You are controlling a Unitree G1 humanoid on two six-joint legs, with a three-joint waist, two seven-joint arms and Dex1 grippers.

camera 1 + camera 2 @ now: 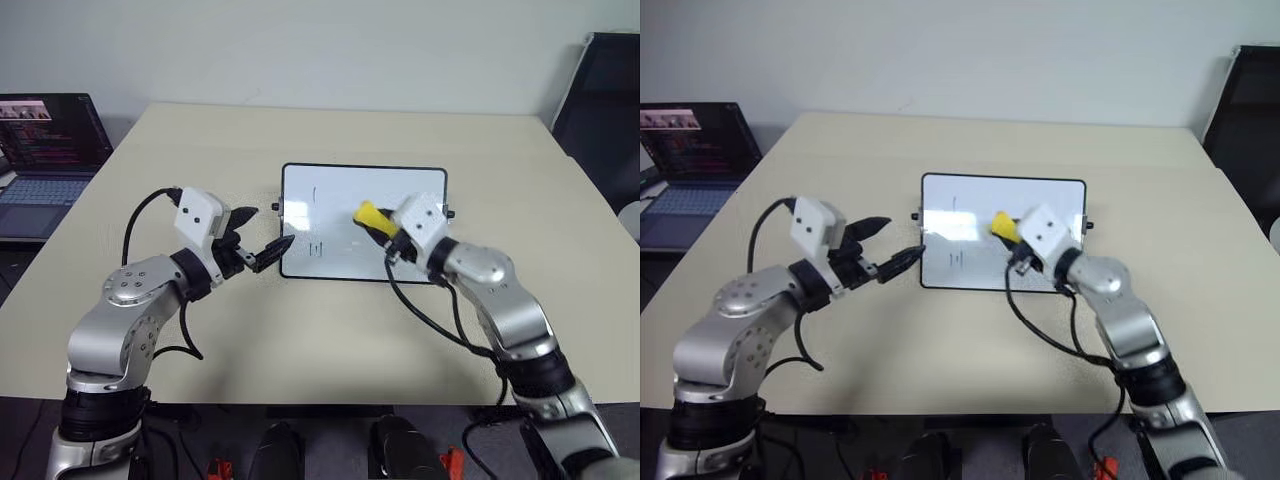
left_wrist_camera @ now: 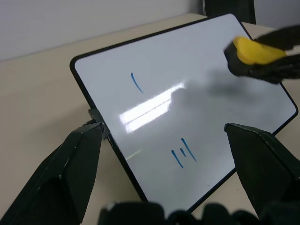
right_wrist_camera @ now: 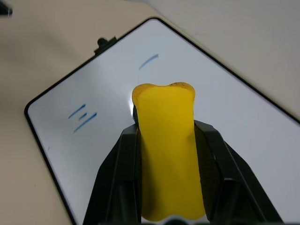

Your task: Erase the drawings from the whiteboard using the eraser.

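With the right gripper (image 3: 166,180) clamped on the eraser (image 3: 166,150) above the whiteboard (image 1: 330,180) at frame centre and the left gripper (image 1: 262,238) gaping empty, wiping appears about to start, so the next move calls for lowering onto the drawings (image 3: 83,117).

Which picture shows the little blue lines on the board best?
The left wrist view: the drawings look big and sharp on the whiteboard. The right wrist view shows them beside the eraser; the eye views show faint specks.

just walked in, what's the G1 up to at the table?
It is wiping a whiteboard. The right gripper is shut on the yellow eraser, held over the board's middle. Blue drawings remain: a single stroke and a small cluster. The left gripper is open at the board's left edge. A laptop sits off to the left.
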